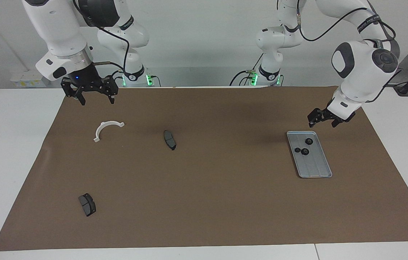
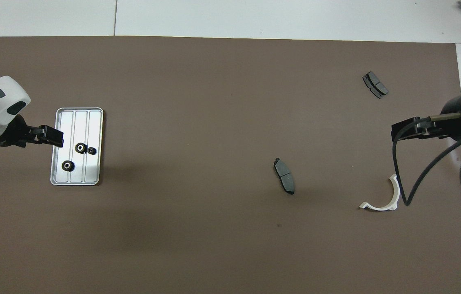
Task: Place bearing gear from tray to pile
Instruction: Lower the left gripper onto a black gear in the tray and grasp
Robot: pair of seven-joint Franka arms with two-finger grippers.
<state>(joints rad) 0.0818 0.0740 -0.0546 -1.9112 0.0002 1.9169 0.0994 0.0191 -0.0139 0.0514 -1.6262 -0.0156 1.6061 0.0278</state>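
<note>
Left end effector (image 1: 322, 122) hangs in the air over the tray's (image 1: 317, 168) left long edge, fingers apart, holding nothing. 3 black gears (image 1: 305, 146) lie in the tray, at the left arm's end of the desk. Right end effector (image 1: 95, 99) waits over the mat near the white bracket (image 1: 105, 129), fingers apart. 2 dark pads (image 1: 169, 139) lie well apart.
</note>
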